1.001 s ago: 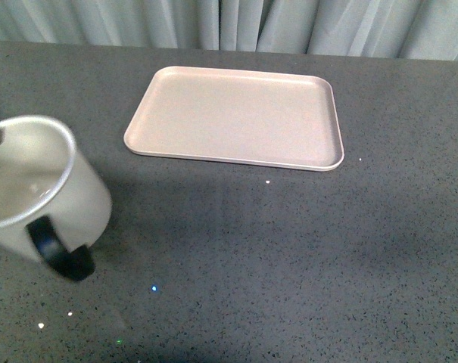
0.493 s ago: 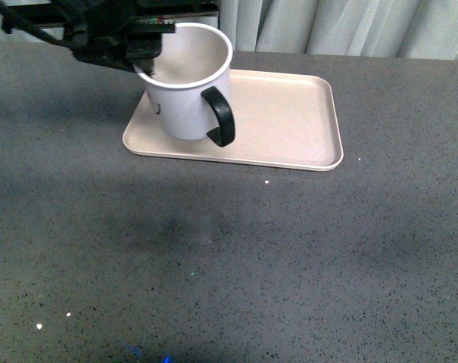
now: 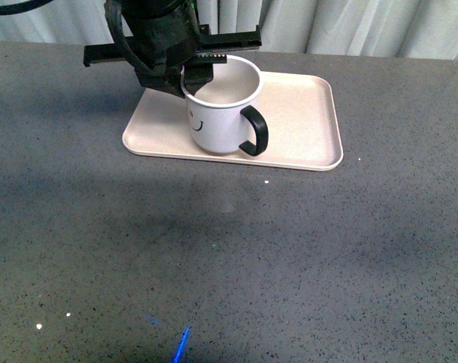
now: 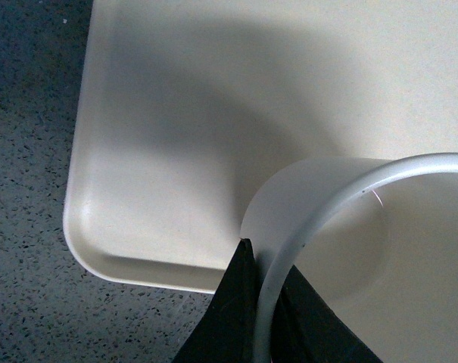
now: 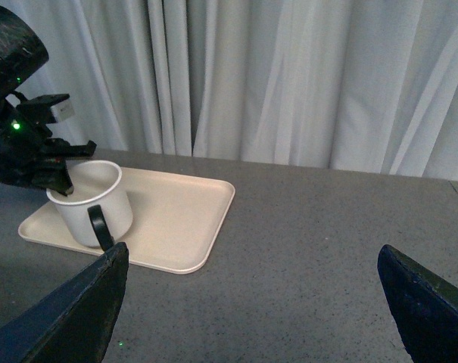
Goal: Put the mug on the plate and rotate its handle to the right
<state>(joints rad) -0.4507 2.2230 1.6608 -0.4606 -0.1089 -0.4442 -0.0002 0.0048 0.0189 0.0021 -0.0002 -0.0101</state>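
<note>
Clamping the mug (image 3: 217,113) by its 10 o'clock rim, the left hand (image 3: 188,76) has it low on the plate (image 3: 304,113) toward 8 o'clock; best twist slowly about the mug's axis, bringing the handle (image 3: 256,132) from 4 to 3 o'clock, with the right hand (image 5: 250,257) spread wide and empty.

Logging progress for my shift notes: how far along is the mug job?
Done: the mug looks set on the plate, handle pointing right, slightly toward the camera. In hand: the left hand clamps the mug's rim. Left: perhaps a small turn, then release and withdraw.
</note>
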